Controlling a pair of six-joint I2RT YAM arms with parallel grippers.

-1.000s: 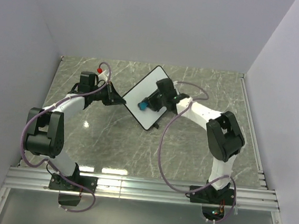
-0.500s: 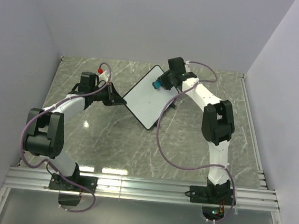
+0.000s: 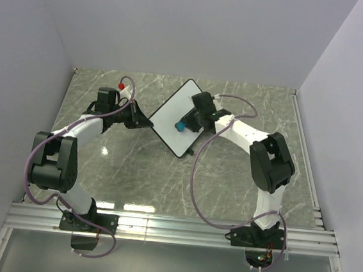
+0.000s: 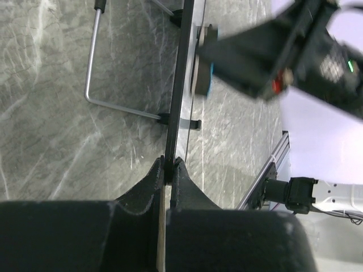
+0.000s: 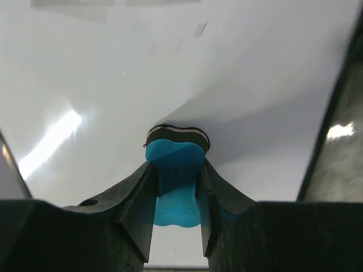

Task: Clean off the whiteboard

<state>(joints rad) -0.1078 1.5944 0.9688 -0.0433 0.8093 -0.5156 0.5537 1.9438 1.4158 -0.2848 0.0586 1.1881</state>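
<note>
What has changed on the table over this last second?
The right gripper, shut on the blue eraser, swept up to the far corner of the whiteboard, then came back to its middle. The left gripper stayed clamped on the board's edge; the board hasn't shifted.

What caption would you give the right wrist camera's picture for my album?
Right gripper clamps a small blue eraser, its felt pad against the whiteboard.
</note>
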